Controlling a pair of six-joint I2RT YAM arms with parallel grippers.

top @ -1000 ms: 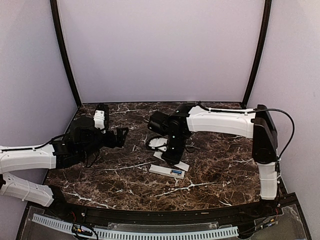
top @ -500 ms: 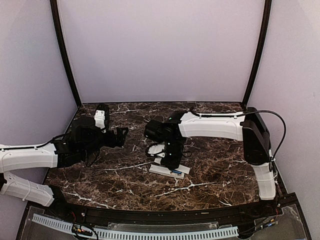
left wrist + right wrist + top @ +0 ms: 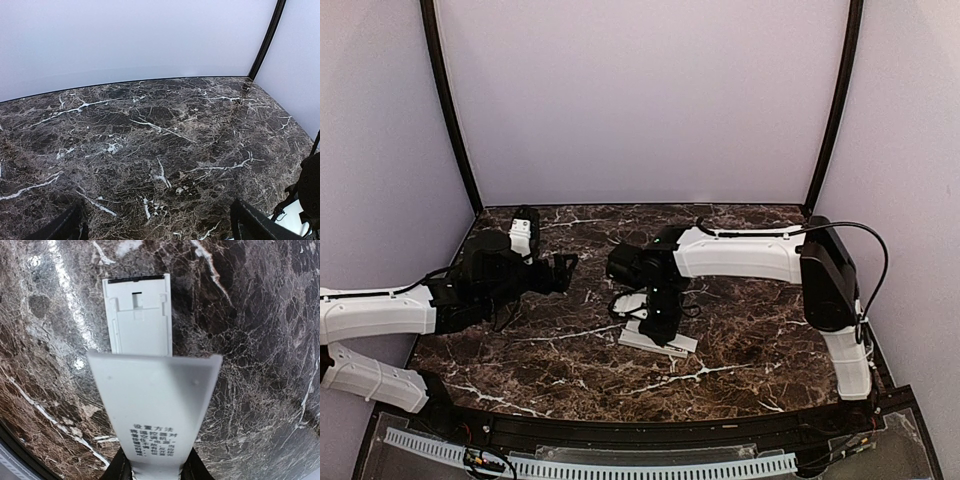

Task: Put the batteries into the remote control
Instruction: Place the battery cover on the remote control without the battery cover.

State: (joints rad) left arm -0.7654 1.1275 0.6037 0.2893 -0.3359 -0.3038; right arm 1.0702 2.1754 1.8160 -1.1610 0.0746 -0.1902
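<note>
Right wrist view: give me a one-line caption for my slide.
Right gripper holds a flat white printed cover above the white remote control lying on the marble table.

surface: dark brown marble-look tabletop [image 3: 760,330] with white veins all over, fills the lower half of the overhead view
far edge: runs into the pale walls with a thin dark seam
lying on it: slim white rectangular remote control [image 3: 638,337], flat, just below centre frame overhead
right wrist view: recessed back up, upper middle of frame, dark edge at the top, bottom end hidden behind a flat white cover strip [image 3: 155,405]
</note>
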